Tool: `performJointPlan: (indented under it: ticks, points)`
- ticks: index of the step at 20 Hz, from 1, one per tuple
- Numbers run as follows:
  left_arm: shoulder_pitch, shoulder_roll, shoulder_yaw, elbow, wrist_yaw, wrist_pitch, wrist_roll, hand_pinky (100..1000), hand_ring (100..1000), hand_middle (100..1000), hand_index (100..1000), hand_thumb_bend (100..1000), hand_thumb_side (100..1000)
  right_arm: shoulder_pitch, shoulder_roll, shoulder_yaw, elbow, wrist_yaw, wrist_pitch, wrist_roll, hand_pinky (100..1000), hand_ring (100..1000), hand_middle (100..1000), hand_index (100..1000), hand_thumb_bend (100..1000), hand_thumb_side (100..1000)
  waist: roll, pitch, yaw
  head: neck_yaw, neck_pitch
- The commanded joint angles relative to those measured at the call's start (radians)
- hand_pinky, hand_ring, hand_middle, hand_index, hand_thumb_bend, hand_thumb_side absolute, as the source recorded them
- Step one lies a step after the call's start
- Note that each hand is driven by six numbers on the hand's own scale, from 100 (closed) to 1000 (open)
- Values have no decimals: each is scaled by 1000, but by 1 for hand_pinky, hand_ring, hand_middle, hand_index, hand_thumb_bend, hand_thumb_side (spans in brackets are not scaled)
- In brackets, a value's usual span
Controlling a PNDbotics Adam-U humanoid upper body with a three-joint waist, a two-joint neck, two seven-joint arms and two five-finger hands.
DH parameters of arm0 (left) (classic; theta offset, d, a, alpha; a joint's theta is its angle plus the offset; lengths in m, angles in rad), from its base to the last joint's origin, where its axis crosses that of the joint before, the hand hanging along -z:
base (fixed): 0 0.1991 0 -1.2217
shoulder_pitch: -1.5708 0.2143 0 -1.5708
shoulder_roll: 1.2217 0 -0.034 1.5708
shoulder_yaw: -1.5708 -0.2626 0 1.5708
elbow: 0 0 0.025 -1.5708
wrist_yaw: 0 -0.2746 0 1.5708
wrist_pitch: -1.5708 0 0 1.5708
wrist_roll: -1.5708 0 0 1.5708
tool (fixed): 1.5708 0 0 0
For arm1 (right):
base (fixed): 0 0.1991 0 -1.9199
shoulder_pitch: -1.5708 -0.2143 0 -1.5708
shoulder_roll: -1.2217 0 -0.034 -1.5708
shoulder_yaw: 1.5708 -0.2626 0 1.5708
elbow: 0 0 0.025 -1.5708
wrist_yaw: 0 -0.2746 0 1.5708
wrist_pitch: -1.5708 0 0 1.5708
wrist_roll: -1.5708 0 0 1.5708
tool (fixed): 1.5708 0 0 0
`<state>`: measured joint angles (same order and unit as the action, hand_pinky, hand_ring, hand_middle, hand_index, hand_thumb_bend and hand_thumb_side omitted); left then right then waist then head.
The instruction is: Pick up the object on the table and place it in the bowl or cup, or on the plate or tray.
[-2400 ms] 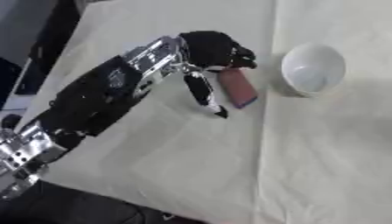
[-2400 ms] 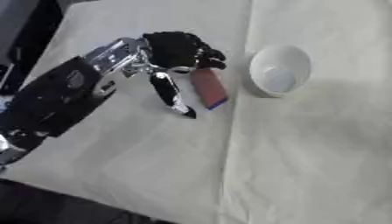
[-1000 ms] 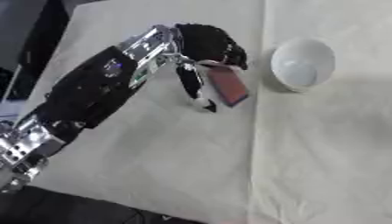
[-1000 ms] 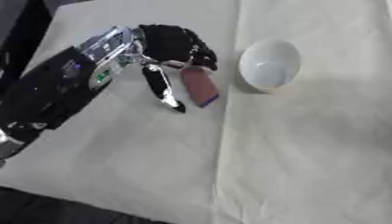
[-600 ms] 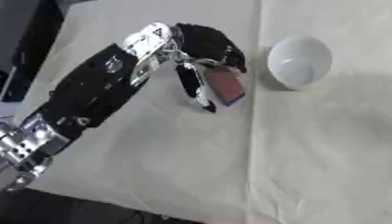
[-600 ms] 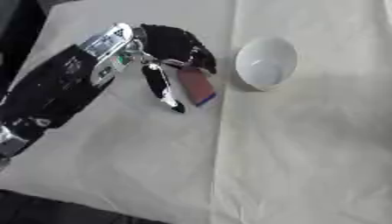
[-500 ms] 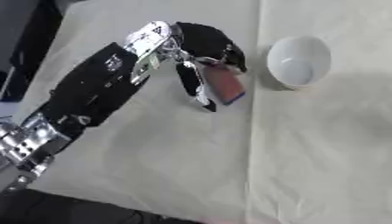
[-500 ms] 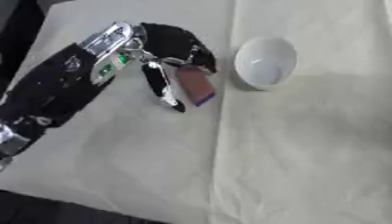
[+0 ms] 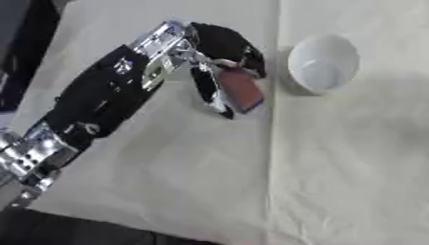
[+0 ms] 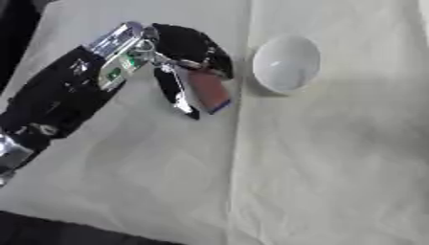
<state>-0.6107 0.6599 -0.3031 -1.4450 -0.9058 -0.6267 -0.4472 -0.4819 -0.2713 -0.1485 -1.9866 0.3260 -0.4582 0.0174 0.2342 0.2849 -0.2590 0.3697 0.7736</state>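
Left eye view showed the left arm (image 9: pixel 100 105) reaching in from the lower left corner across a table (image 9: pixel 335 167) covered in a pale, cream cloth. The arm was black with silver joints, and it ran diagonally up toward the middle of the table. At its end the left hand (image 9: pixel 220 45) was curled over a small flat card (image 9: pixel 241 90), reddish brown on its face. The fingers (image 9: pixel 251 60) were bent down over the card's upper edge, and the thumb (image 9: pixel 209 93) stretched along its left side, so the card was between them but not yet pinched. The card's top end was tucked under the fingers. Whether its lower end touched the cloth could not be told.

In the right eye view a thin blue strip showed along the card's lower right edge, and a small green patch showed on the silver wrist (image 10: pixel 117 48).

A white bowl (image 9: pixel 324 63) stood on the cloth just to the right of the hand, near the card but apart from it. The bowl was round and nothing could be seen inside it. A crease (image 9: pixel 272 158) in the cloth ran from the top of the table down to the near edge, passing between the hand and the bowl. Dark floor (image 9: pixel 75 234) showed past the table's near edge at the bottom left.

The right hand appeared in neither view.
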Motion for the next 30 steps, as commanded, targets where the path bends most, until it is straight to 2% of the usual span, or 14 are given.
performJointPlan:
  ticks: [1,8,10,11,13,14,15,26,30]
  points:
    - [7,43,23,-4,-9,-2,-6,710,797,807,898,570,665,-28,5,5,-13,-5,-7,-1,167,318,460,704,100,592,-8,-10,-7,5,-4]
    - [18,49,28,9,-37,-3,10,704,784,798,886,567,664,-42,12,7,-13,-5,-11,-1,166,316,459,705,100,591,-8,4,-25,9,-4]
    - [18,52,29,9,-45,-5,18,691,764,779,865,578,639,-42,12,6,-13,-6,-11,-1,166,316,459,705,100,590,-8,6,-26,9,-4]
    - [19,53,29,8,-50,-5,25,626,718,727,794,577,540,-42,12,6,-13,-6,-11,-1,166,316,459,705,100,591,-8,6,-27,9,-4]
    - [19,57,31,8,-63,2,36,415,583,575,659,565,248,-41,12,5,-13,-7,-11,-1,165,315,459,706,100,591,-8,6,-26,8,-4]
    - [19,58,30,10,-73,10,36,443,604,599,682,567,306,-41,12,5,-13,-7,-11,-1,165,315,459,705,100,590,-8,6,-26,8,-4]
    - [20,59,29,11,-82,16,36,377,535,510,594,560,118,-41,12,5,-13,-7,-11,-1,166,316,459,705,100,591,-8,6,-26,8,-4]
    - [25,70,26,-8,-87,4,51,357,491,465,529,560,107,-38,12,5,-13,-6,-10,-1,166,316,459,706,100,590,-8,-1,-24,7,-4]
    - [30,97,35,-54,-63,5,64,351,485,459,521,575,100,-31,11,4,-13,-6,-9,-1,166,316,459,706,100,590,-8,-8,-19,6,-4]
